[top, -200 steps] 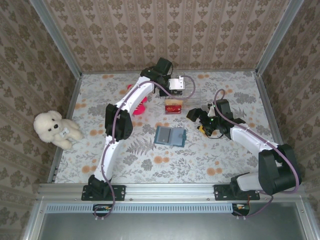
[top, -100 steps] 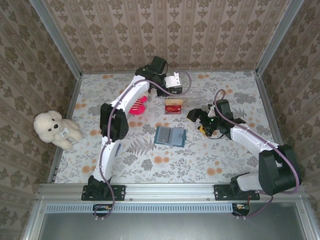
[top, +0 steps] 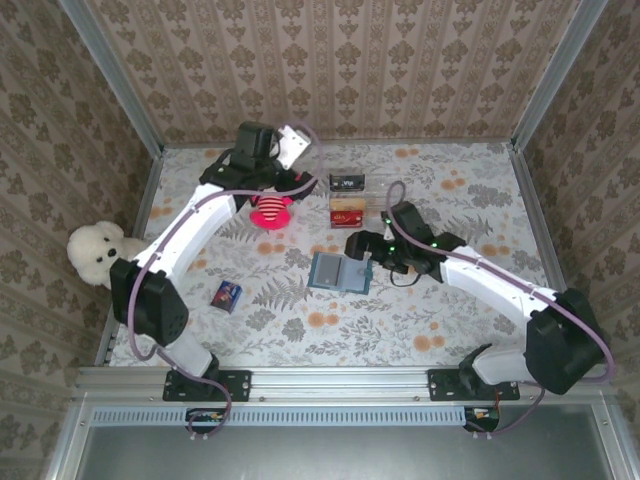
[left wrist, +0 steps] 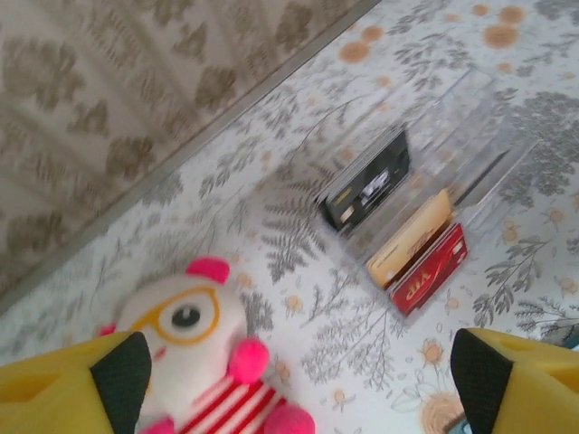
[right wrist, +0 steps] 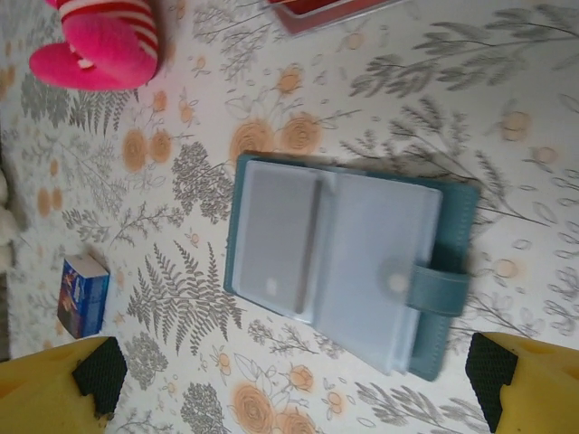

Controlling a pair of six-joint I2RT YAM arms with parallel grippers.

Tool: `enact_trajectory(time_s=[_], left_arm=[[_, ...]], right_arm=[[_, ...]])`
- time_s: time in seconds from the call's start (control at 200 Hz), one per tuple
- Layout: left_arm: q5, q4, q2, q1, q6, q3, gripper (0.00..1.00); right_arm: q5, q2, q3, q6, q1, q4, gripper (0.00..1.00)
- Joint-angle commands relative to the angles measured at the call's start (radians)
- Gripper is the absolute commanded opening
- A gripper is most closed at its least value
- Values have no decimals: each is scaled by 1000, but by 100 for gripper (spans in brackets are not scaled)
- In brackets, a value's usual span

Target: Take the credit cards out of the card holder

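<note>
The card holder (top: 338, 270) lies open and flat on the floral table, teal with pale grey inner slots and a snap strap (right wrist: 439, 291). My right gripper (top: 364, 244) hangs open just above its right edge, and in the right wrist view the card holder (right wrist: 339, 262) lies between the spread fingertips (right wrist: 99, 372). A red credit card (left wrist: 432, 268) and an orange-gold one (left wrist: 412, 239) stand on edge in a clear tray (left wrist: 479, 136). My left gripper (left wrist: 298, 375) is open at the back left, above a pink plush toy, holding nothing.
A black card (top: 347, 182) stands in the clear tray (top: 380, 195) behind the red card (top: 346, 215). The pink striped plush (top: 272, 210) lies left of the tray. A white teddy (top: 95, 250) sits at the left wall. A small blue box (top: 227, 295) lies left of the holder.
My left gripper opened and swung from the tray to the back left, leaving the black card standing in the tray. My right gripper moved left over the card holder.
</note>
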Motion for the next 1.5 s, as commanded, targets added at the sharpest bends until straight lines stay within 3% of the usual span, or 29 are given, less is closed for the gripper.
enact_trajectory(time_s=[0.0, 0.215, 0.41, 0.56, 0.79, 0.88, 1.165, 1.495], left_arm=[[-58, 55, -41, 57, -264, -118, 100], [-60, 127, -111, 109, -488, -333, 100], [-36, 203, -151, 142, -628, -482, 99], [111, 248, -159, 138, -667, -527, 100], [92, 262, -151, 145, -695, -555, 100], [103, 248, -148, 156, -714, -551, 95], [131, 191, -137, 156, -675, -549, 95], [356, 241, -97, 126, -769, -611, 74]], right_arm=[[153, 102, 90, -36, 79, -100, 98], [276, 303, 248, -48, 213, -185, 92], [352, 417, 313, -42, 241, -267, 94], [361, 502, 369, -32, 235, -317, 98], [359, 576, 391, -6, 229, -330, 100], [361, 601, 388, 0, 225, -337, 100], [351, 608, 336, 9, 198, -332, 89], [313, 557, 235, -4, 148, -271, 72]])
